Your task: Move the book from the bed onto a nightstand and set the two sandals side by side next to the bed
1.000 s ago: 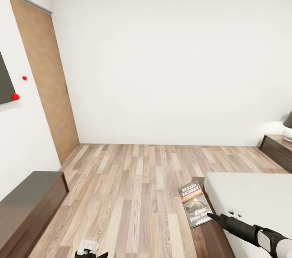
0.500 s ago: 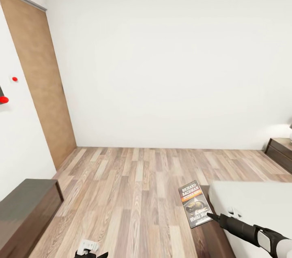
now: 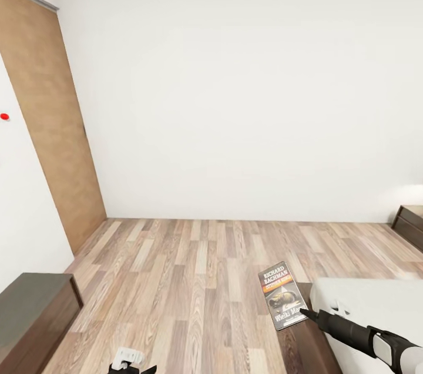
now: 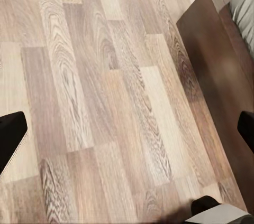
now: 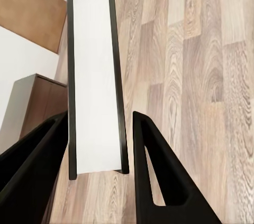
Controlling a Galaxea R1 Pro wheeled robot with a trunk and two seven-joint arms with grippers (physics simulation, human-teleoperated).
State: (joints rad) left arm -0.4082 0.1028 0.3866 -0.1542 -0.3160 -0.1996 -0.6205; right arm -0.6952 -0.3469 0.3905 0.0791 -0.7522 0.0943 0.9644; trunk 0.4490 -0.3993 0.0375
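My right jaws (image 3: pixel 305 314) pinch the book (image 3: pixel 282 294) by its near edge, long axis running away; the nightstand (image 3: pixel 410 222) probably lies far right.

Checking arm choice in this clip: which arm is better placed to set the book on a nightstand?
Right. The right gripper is shut on the book, and a nightstand stands far right. The left gripper is open over bare floor.

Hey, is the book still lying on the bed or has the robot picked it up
Picked up: the right gripper is shut on the book, which hangs above the wood floor.
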